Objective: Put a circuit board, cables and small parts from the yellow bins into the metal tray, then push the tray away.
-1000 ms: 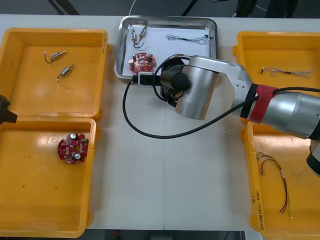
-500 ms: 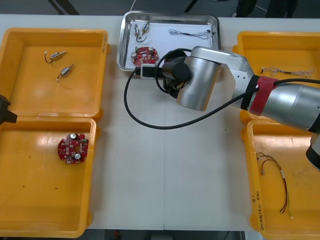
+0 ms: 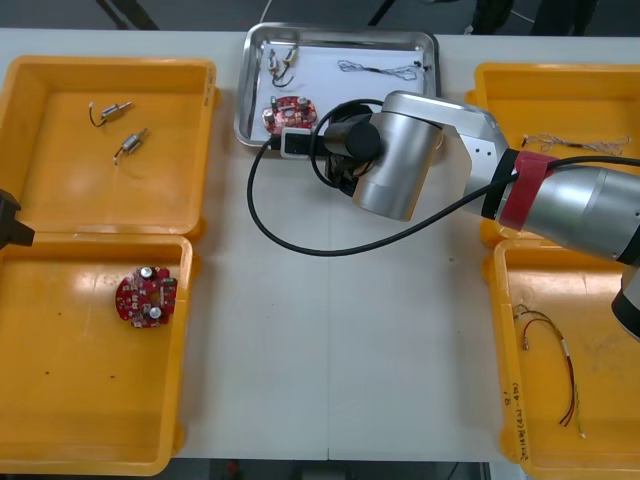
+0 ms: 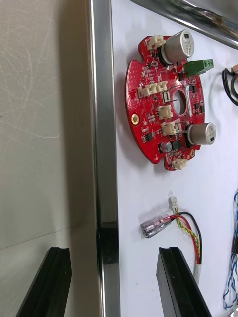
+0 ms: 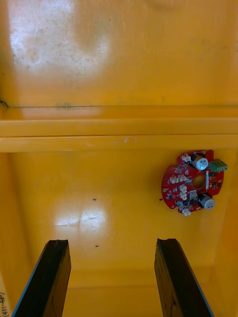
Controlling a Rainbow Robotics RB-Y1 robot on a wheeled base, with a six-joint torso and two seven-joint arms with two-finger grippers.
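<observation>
Tray (image 3: 243,100): it lies farther from me than a second ago, slid toward the far edge of the tabletop (image 3: 330,350). Over the last half second it has barely moved.
Meaning: loading looks finished to me, and the push is under way or nearly spent.
Right gripper (image 4: 116,257): released and holding nothing. Its fingers are spread astride the tray's near rim, one over the tabletop and one over the white inside.
Left gripper (image 5: 111,247): released, empty, parked over the near left bin (image 3: 60,400).
Bins: four, two on each side.
Boards: two. The spare board (image 3: 146,296) lies in the near left bin. The tray board (image 3: 288,110) lies in the tray's near left corner, just beyond the right gripper.
Near right bin (image 3: 600,420): one red and yellow cable bundle (image 3: 560,370); I cannot tell its strands apart.
Far left bin (image 3: 60,170): two small metal parts (image 3: 112,110), apart from each other.
Far right bin (image 3: 560,100): one twisted cable (image 3: 575,143).
Tray load: one board, and one short red and yellow cable (image 4: 178,225) just beside it. One long cable (image 3: 378,68) lies along the far side. Tray parts (image 3: 280,65) sit at the far left corner, two I think, lying too close together to be sure.
</observation>
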